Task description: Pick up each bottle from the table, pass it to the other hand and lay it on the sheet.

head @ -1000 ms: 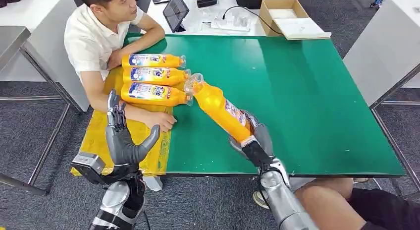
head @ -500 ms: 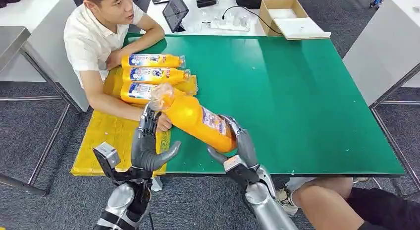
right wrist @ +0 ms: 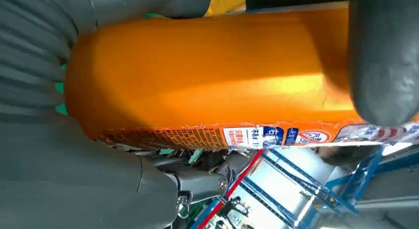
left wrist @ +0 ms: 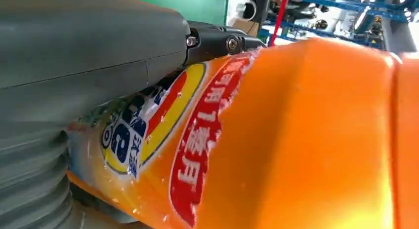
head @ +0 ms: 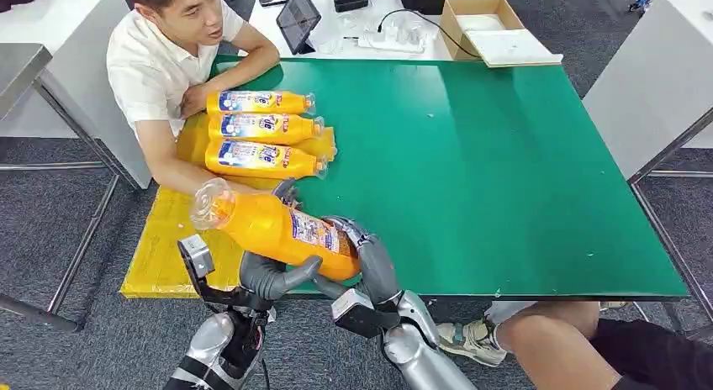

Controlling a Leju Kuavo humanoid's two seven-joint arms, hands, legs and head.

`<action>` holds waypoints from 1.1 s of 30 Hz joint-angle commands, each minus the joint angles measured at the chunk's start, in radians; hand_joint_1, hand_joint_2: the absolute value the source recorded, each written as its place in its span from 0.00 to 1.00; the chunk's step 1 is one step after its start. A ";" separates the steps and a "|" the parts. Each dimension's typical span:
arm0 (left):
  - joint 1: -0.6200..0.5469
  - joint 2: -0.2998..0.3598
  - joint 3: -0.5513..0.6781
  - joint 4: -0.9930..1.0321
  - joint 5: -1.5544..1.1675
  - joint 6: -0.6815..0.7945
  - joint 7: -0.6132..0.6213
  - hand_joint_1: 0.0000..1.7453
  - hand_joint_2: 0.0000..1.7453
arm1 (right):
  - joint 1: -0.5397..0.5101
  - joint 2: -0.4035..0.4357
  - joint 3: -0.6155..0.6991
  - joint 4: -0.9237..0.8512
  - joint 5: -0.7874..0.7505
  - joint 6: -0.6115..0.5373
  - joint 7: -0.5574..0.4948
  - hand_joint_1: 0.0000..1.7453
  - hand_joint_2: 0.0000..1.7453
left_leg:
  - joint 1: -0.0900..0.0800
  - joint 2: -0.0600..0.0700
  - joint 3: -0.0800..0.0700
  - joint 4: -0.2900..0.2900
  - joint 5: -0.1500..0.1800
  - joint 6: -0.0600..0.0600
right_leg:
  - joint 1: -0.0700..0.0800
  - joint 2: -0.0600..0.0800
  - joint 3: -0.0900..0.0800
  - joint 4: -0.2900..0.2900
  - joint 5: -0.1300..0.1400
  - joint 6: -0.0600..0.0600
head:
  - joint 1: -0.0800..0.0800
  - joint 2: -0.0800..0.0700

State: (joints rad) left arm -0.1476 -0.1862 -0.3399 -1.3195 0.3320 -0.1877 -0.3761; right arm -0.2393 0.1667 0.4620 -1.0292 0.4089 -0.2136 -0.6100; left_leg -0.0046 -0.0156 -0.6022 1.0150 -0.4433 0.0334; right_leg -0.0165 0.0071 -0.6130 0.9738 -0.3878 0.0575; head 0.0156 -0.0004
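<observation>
Two hands are on one orange bottle (head: 277,229) at the desk's near edge, close to the near left corner. My right hand (head: 363,264) wraps its base end, fingers curled over the top and thumb under it; in the right wrist view the orange body (right wrist: 212,76) lies against my palm with dark fingers (right wrist: 197,182) closed along the label side. My left hand (head: 267,274) cups the bottle from below near its middle — thumb (head: 294,272) pressed against the underside; in the left wrist view the grey hand and fingers lie along the label (left wrist: 148,125). The bottle is tilted, clear-capped neck (head: 208,205) raised toward the left over the yellow sheet (head: 164,239), clear of the desk (head: 504,171).

Three more bottles (head: 261,129) lie side by side on the sheet near the far left corner, caps pointing right. A person (head: 160,62) in a white shirt sits at the left edge, one forearm (head: 181,176) resting on the sheet just beside the nearest lying bottle. Beyond the far edge stand a tablet (head: 298,18) and an open cardboard box (head: 488,28).
</observation>
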 commanded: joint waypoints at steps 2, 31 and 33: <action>-0.051 0.037 -0.056 0.030 0.006 -0.005 0.012 0.00 1.00 | -0.073 0.028 0.105 0.174 -0.011 0.024 -0.001 0.97 1.00 | 0.000 0.001 0.002 0.000 0.000 -0.001 | 0.001 0.000 0.001 0.000 0.000 -0.001 | 0.000 0.000; -0.062 0.006 0.040 -0.056 0.059 0.101 -0.032 1.00 1.00 | -0.059 0.040 0.121 0.231 -0.037 0.018 0.029 0.00 0.00 | 0.001 0.000 0.002 0.000 -0.001 -0.002 | 0.001 -0.001 0.002 0.000 -0.001 -0.002 | 0.000 0.000; -0.073 0.017 0.044 -0.052 0.003 0.145 -0.058 1.00 1.00 | -0.060 0.042 0.119 0.236 -0.035 0.009 0.027 0.00 0.00 | 0.001 0.000 0.003 0.000 -0.001 -0.002 | 0.001 -0.001 0.003 0.000 -0.001 -0.002 | 0.000 0.000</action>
State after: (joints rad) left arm -0.1534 -0.1797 -0.3189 -1.3671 0.4170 -0.1126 -0.3932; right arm -0.2760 0.2071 0.5352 -0.8881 0.3647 -0.1915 -0.5883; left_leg -0.0045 -0.0156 -0.6023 1.0150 -0.4432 0.0333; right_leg -0.0165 0.0071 -0.6135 0.9738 -0.3878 0.0575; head 0.0157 -0.0004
